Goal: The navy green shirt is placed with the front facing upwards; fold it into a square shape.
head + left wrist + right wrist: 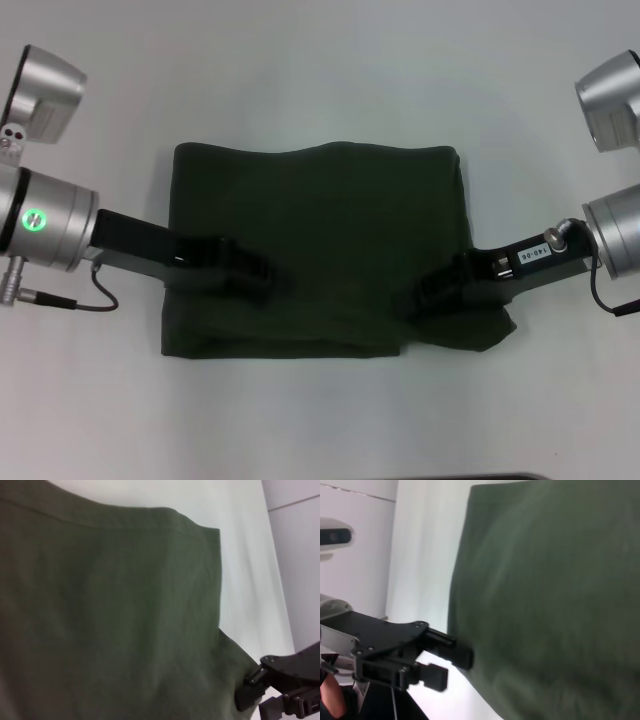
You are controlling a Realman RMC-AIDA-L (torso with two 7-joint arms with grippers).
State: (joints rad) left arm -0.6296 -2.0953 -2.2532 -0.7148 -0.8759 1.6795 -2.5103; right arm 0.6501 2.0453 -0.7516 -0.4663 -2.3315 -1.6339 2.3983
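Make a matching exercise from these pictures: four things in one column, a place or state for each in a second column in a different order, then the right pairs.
Things
1. navy green shirt
2. left gripper
3. right gripper
4. table

Places or states
A. white surface under everything
B. over the shirt's near part, on the robot's right side
C. folded into a compact block, no lettering showing
D. over the shirt's near part, on the robot's left side

Pairs: 1-C, 2-D, 3-B, 4-A
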